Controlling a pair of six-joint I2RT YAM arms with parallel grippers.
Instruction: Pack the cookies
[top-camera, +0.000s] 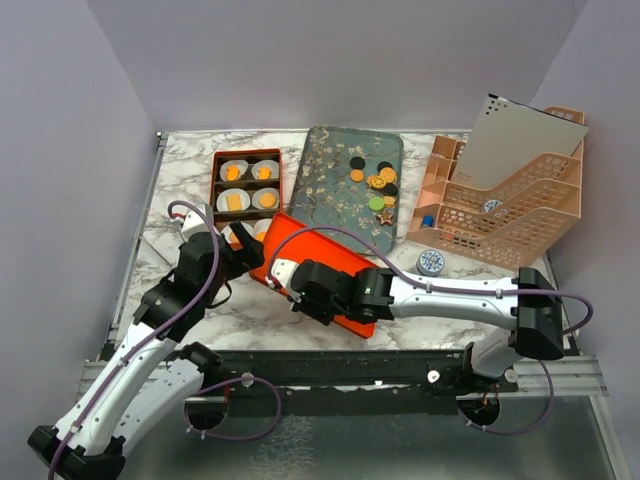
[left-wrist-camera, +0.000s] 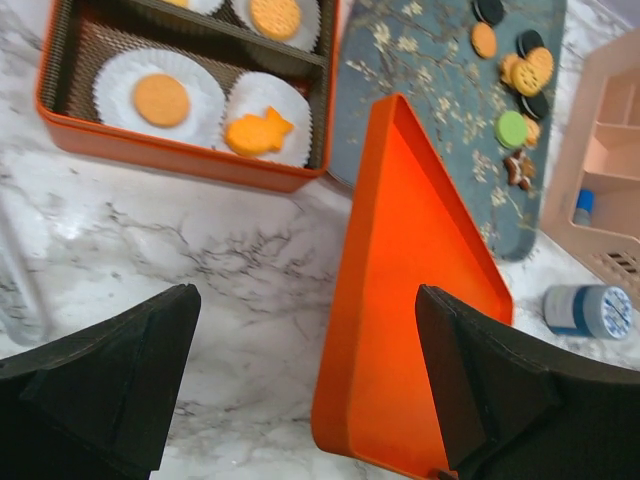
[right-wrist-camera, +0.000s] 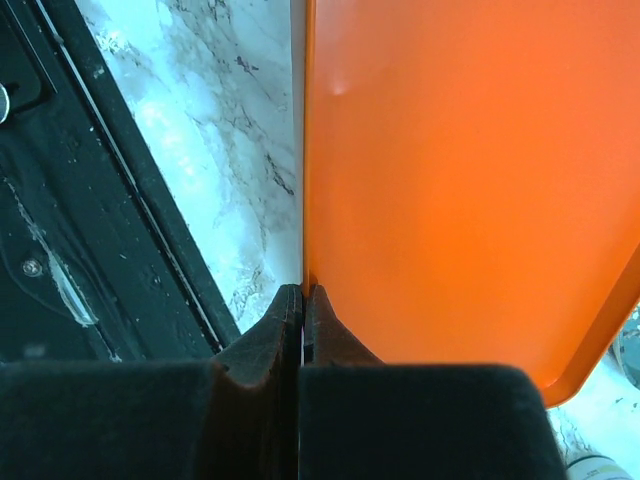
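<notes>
- left end effector spread wide, nothing in it, over the bench
- right end effector pinched tight on the rim of the orange lid
- orange lid lies at the left end effector's right finger and runs ahead from it
- orange box ahead-left of left end effector, packed cookies in white liners
- loose cookies on floral tray, ahead-right of left end effector, beyond the lid
- small tin off to its right, near the lid
</notes>
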